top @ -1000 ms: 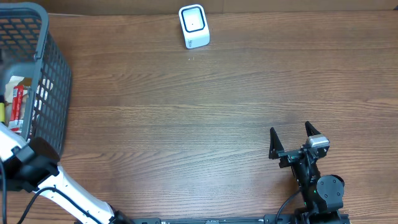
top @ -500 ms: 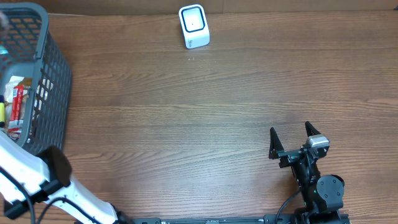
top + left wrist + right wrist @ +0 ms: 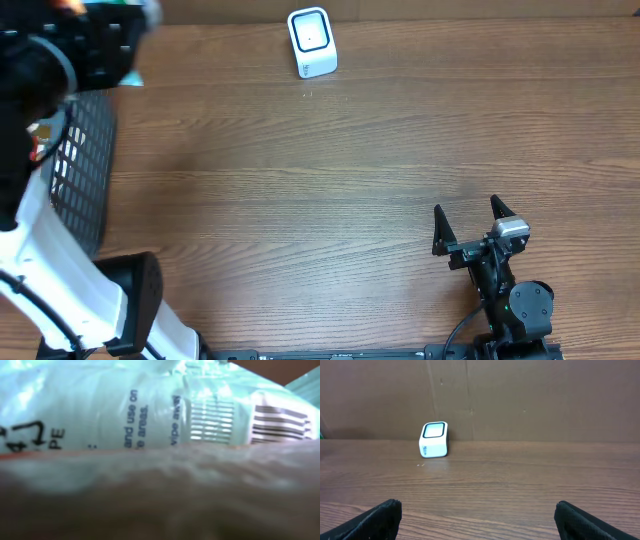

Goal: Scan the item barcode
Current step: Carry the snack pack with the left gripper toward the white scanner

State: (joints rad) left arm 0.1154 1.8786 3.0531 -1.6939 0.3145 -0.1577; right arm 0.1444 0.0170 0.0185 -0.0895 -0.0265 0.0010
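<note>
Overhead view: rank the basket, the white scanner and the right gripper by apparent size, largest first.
1. basket: largest, though partly covered.
2. right gripper: clearly larger than the scanner.
3. white scanner: smallest.

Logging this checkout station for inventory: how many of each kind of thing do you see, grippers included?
White barcode scanner: 1
Grey mesh basket: 1
Plastic packet: 1
Grippers: 2 (left gripper holds the packet, right gripper open)
Total: 5
Basket contents mostly hidden, uncounted.
</note>
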